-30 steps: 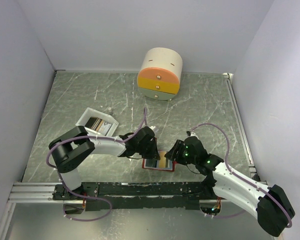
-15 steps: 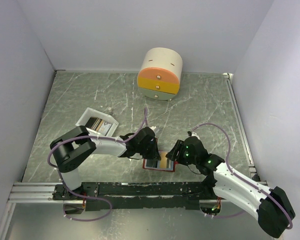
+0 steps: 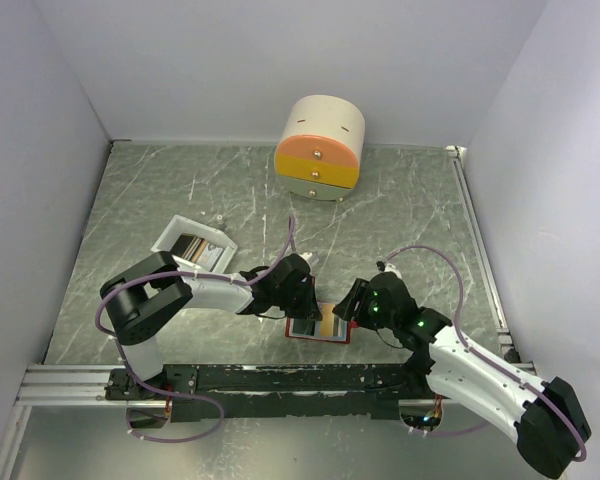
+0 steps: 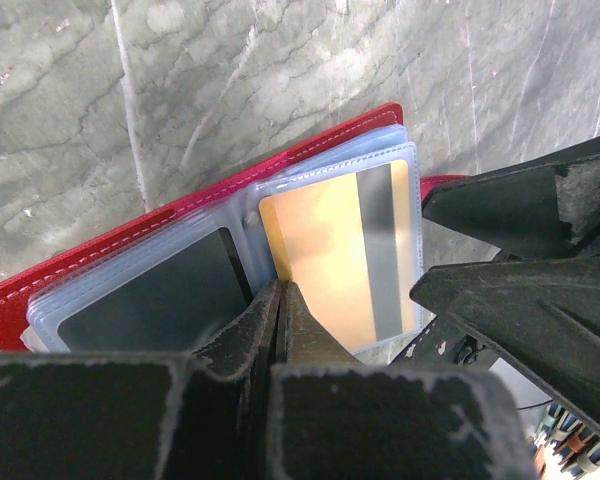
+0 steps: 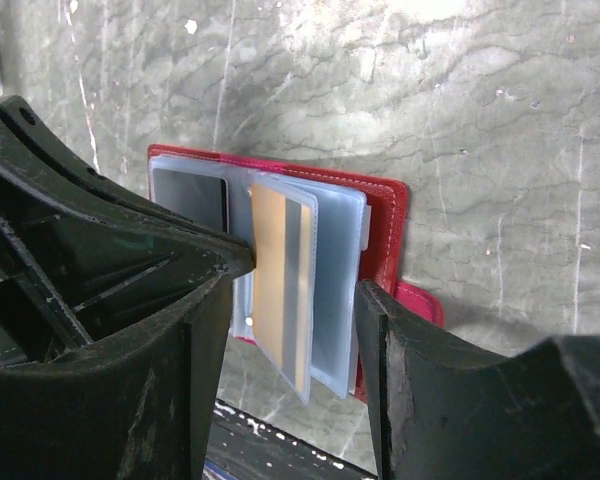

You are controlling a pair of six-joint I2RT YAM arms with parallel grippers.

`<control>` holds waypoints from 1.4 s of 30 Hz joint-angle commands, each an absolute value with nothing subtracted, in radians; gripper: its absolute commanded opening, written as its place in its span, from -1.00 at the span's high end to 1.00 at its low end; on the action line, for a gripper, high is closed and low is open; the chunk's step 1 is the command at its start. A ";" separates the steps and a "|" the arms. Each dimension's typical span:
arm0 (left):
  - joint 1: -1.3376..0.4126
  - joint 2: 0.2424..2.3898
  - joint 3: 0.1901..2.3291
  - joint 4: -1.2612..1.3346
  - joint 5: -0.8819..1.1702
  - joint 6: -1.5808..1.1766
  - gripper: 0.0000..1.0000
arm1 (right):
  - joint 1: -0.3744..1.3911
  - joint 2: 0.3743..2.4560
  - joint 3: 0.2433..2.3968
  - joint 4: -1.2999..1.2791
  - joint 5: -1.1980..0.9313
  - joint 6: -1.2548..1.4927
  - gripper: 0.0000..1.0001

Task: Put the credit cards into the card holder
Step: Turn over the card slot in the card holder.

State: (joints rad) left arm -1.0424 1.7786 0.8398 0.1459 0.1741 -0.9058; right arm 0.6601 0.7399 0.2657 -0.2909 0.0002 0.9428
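card holder (image 5: 388,215): open on the worktop (image 3: 400,220), between both grippers
cards: orange-gold card (image 4: 325,255) and dark card (image 4: 150,290) each in a clear sleeve
left gripper (image 4: 280,290): pressed together, tip at the fold between those sleeves
right gripper (image 5: 302,275): spread, straddling the raised gold-card sleeve

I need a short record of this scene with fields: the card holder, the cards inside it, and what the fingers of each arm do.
card holder: red, open on the table
cards inside: a dark card and an orange-gold card, in clear sleeves
left fingers: shut, tips at the holder's middle fold
right fingers: open, standing either side of the raised sleeves
tray: white, holds more cards, away from the holder
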 commanded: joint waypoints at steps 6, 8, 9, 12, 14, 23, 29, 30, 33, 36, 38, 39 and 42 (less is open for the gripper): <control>-1.051 1.801 0.858 0.148 0.179 -0.906 0.86 | 0.655 0.722 0.264 -0.234 -0.026 0.964 -0.05; -1.051 1.802 0.856 0.149 0.179 -0.906 0.87 | 0.655 0.734 0.260 -0.222 -0.036 0.966 -0.05; -1.050 1.802 0.857 0.148 0.179 -0.906 0.86 | 0.655 0.738 0.254 -0.214 -0.040 0.967 -0.05; -1.050 1.804 0.859 0.149 0.180 -0.907 0.86 | 0.655 0.752 0.245 -0.195 -0.048 0.973 -0.05; -1.051 1.803 0.858 0.149 0.180 -0.908 0.86 | 0.655 0.759 0.236 -0.170 -0.063 0.976 -0.04; -1.051 1.793 0.848 0.166 0.182 -0.922 0.86 | 0.654 0.772 0.192 -0.054 -0.146 1.014 -0.05; -1.044 1.692 0.866 0.094 0.123 -0.928 0.80 | 0.655 0.763 0.155 0.016 -0.190 1.042 -0.04; -1.038 1.669 0.865 0.084 0.107 -0.930 0.81 | 0.655 0.765 0.154 0.023 -0.195 1.042 -0.03; -1.006 1.605 0.854 0.036 0.066 -0.942 0.78 | 0.656 0.776 0.157 0.039 -0.203 1.041 -0.03; -0.967 1.541 0.841 -0.010 0.030 -0.928 0.70 | 0.656 0.784 0.174 0.054 -0.212 1.039 -0.03; -0.934 1.500 0.835 -0.039 0.020 -0.912 0.67 | 0.656 0.794 0.190 0.063 -0.224 1.033 -0.03; -0.914 1.481 0.832 -0.054 0.016 -0.900 0.65 | 0.655 0.803 0.201 0.068 -0.230 1.031 -0.03; -0.846 1.429 0.829 -0.112 0.009 -0.861 0.62 | 0.656 0.838 0.221 0.114 -0.248 1.040 -0.03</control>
